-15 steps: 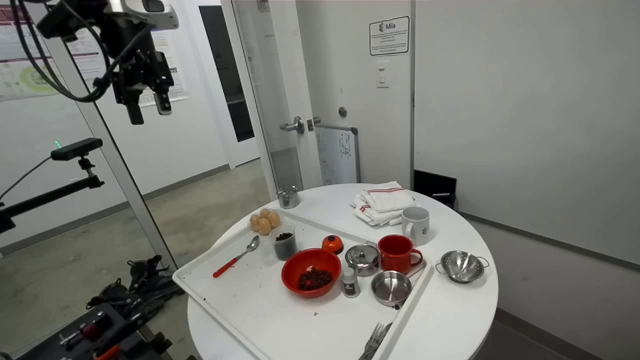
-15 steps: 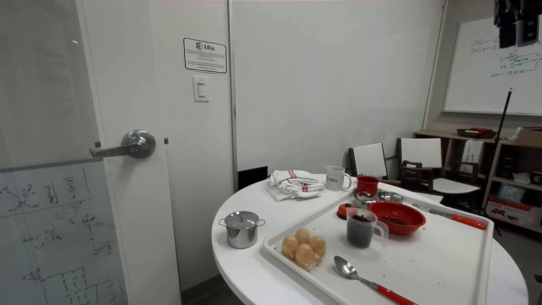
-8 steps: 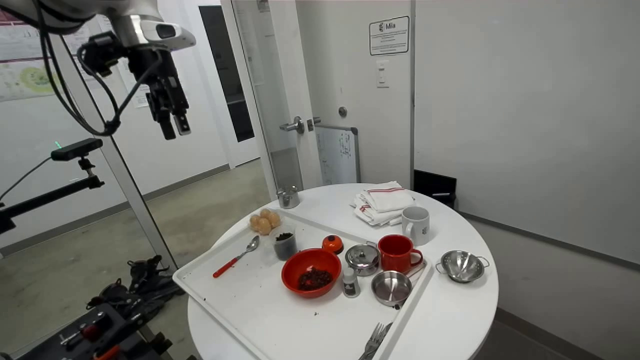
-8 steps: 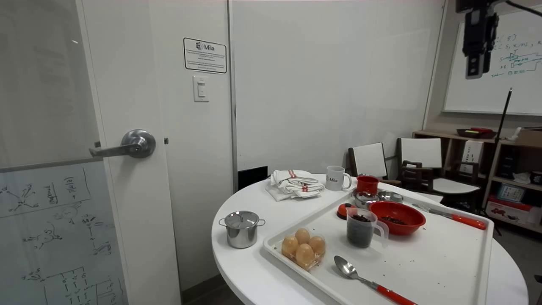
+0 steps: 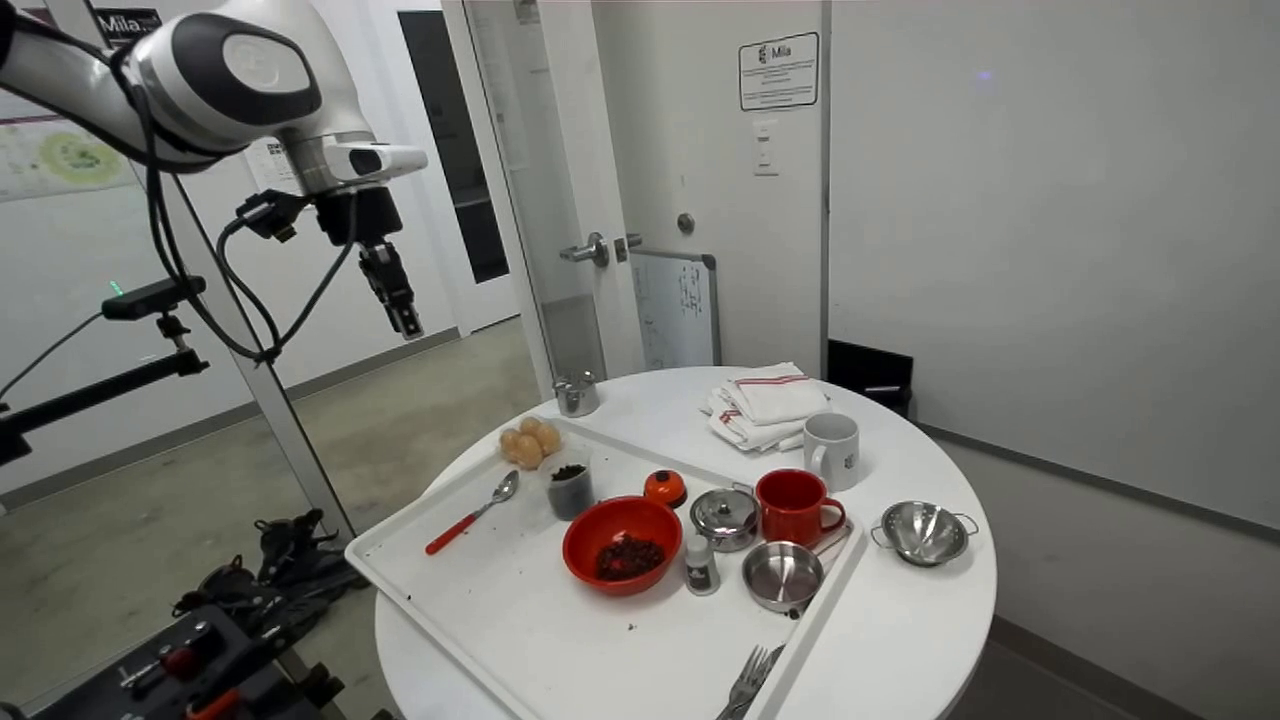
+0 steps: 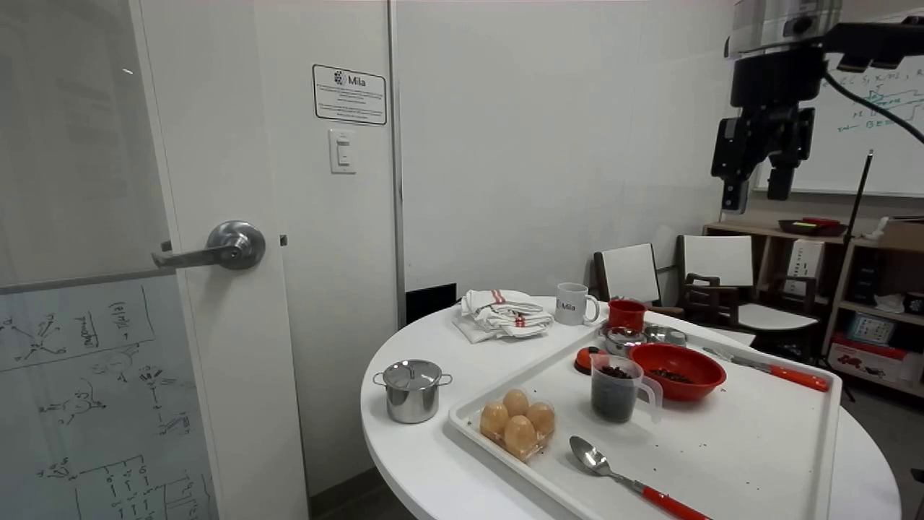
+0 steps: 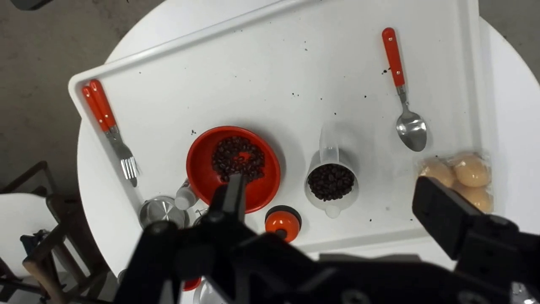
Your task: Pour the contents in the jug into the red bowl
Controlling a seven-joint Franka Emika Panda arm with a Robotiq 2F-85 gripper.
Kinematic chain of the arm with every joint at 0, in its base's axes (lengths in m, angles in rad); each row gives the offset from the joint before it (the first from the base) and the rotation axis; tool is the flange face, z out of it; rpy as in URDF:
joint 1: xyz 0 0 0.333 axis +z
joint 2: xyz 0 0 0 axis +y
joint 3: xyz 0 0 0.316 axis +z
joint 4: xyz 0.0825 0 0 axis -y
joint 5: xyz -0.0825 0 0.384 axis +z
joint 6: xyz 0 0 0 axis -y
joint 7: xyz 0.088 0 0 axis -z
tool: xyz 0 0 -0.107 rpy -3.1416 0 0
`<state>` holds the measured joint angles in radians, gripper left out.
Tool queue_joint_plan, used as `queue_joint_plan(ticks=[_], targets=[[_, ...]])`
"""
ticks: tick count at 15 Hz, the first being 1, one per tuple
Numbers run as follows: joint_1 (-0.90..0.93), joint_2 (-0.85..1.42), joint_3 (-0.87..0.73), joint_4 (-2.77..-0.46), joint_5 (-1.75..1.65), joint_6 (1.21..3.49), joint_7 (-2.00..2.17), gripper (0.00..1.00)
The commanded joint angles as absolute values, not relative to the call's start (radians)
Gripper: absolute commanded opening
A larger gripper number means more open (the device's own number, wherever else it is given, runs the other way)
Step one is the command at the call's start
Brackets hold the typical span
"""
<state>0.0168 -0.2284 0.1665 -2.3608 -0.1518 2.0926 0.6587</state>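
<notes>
The jug is a small clear, whitish cup with a handle, holding dark beans. It stands upright on the tray in both exterior views point(image 5: 571, 494) point(image 6: 612, 406) and in the wrist view point(image 7: 318, 200). The red bowl point(image 5: 588, 562) stands close beside it with some dark beans inside. The bowl also shows in an exterior view point(image 6: 686, 390) and in the wrist view point(image 7: 265, 191). My gripper point(image 5: 408, 330) is open and empty, high above the tray, also in an exterior view point(image 6: 757, 201). In the wrist view its fingers point(image 7: 331, 185) frame the jug from above, one finger overlapping the bowl.
A white tray point(image 7: 346, 12) bears a spoon point(image 7: 411, 126), eggs point(image 7: 471, 169), an orange-red timer-like object point(image 7: 282, 224), a small bottle point(image 5: 701, 568), metal pots point(image 5: 725, 518) and a red mug point(image 5: 793, 508). A lidded pot point(image 6: 412, 396) and folded towels point(image 6: 502, 314) stand beyond the tray.
My gripper has come down and moved toward the table, rightward in an exterior view and leftward in the opposite-facing picture. The wrist has turned. The objects on the tray have not moved.
</notes>
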Motion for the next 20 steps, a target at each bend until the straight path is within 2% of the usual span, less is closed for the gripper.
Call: queue_joint_plan(ticks=[1, 5, 13, 20], targets=[[0.022, -0.229, 0.161, -2.358, -0.153, 2.090, 0.659, 1.00], [0.022, -0.191, 0.171, -2.345, -0.169, 2.081, 0.681, 1.00], [0.036, 0.039, 0.139, -2.351, -0.153, 2.312, 0.829, 1.00], [0.057, 0.186, 0.087, -2.346, -0.106, 2.382, 0.782, 1.00]])
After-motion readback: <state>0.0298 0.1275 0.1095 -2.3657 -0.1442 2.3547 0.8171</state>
